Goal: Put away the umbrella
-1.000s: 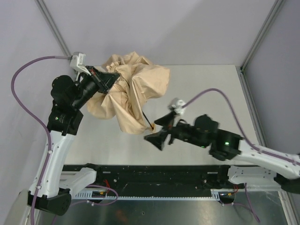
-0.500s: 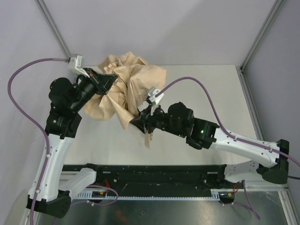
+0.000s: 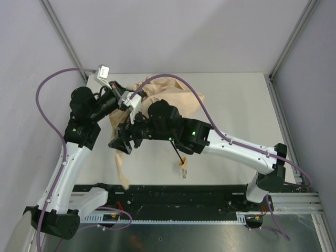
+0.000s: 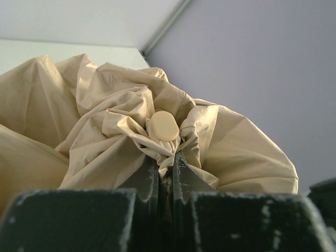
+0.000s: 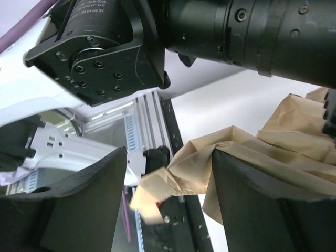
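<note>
Top view: umbrella [image 3: 178,94] is held crumpled at 11 o'clock above the table [image 3: 236,105], canopy bunched and partly under both arms. Its black shaft [image 3: 176,152] runs out toward 5 o'clock from the canopy and ends in the tan handle [image 3: 182,165], which has a loop, near the table's 6 o'clock edge. A loose strip of fabric [image 3: 122,168] trails toward 6 o'clock below the right gripper [image 3: 121,145]. The left gripper [image 3: 123,98] sits at 9 o'clock of the canopy, nose into the cloth; jaw state is unreadable from up here.

Left wrist view settles it: the fingers [image 4: 148,178] are pressed together, clamping gathered cloth just below a round tan cap [image 4: 164,126]. The cap does not show in the top view.

Right wrist view: the jaws stand apart, not clamped. A fold [image 5: 178,173] of beige cloth hangs in the gap and touches the finger at 3 o'clock; the finger at 9 o'clock is clear of it. The left arm [image 5: 105,52] fills 12 o'clock, close above. An aluminium rail [image 5: 155,118] shows behind the gap. The top view hides this gap under the right arm.
</note>
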Action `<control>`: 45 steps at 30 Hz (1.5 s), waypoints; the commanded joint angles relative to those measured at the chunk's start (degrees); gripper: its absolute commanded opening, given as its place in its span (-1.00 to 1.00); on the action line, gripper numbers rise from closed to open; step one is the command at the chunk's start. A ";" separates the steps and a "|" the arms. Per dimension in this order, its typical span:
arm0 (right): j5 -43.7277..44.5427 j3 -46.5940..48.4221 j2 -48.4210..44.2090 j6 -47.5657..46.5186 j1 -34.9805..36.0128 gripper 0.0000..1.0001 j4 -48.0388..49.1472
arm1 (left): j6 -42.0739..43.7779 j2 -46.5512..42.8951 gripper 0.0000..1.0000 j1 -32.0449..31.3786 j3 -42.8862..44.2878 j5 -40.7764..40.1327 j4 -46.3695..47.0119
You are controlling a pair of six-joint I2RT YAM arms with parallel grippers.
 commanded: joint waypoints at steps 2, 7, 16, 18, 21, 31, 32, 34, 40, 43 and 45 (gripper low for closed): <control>-6.86 -0.34 -6.90 2.64 -2.10 0.46 -8.84 | -8.74 -1.56 -1.00 -0.23 -4.65 11.75 18.67; -0.59 -2.15 -13.17 0.45 0.48 0.62 -17.26 | -12.18 0.18 -1.00 -0.24 -5.87 17.28 24.48; 11.78 -9.89 -28.52 0.12 -1.41 0.70 -20.66 | -10.91 0.82 -1.00 -0.27 -5.99 20.79 25.63; 11.95 -11.61 -31.52 -0.34 -2.67 0.70 -20.25 | -10.56 0.89 -1.00 -0.31 -5.88 21.97 26.14; 12.00 -13.58 -35.41 -1.10 -3.95 0.69 -19.29 | -8.48 0.99 -1.00 -0.26 -5.68 24.61 26.57; 11.32 -16.38 -32.99 -2.26 -7.44 0.50 -17.66 | -7.52 0.42 -1.00 -0.84 -5.61 27.68 27.19; 13.00 -16.46 -32.73 -3.10 -7.22 0.59 -17.86 | -7.76 0.43 -1.00 -0.92 -5.60 27.94 27.18; 16.54 -16.53 -32.42 -5.29 -6.03 0.86 -18.00 | -8.57 0.44 -1.00 -1.09 -5.81 27.91 27.21; 25.58 -16.68 -32.52 -8.99 0.89 0.98 -16.71 | -13.74 0.03 -1.00 -1.22 -7.05 22.45 27.09; 34.28 -16.80 -33.05 -9.81 6.62 0.99 -16.10 | -17.39 0.48 -1.00 -1.11 -8.02 18.43 25.28; 35.51 -16.72 -33.03 -9.08 9.11 0.99 -15.49 | -18.58 0.78 -1.00 -1.10 -8.48 16.17 24.14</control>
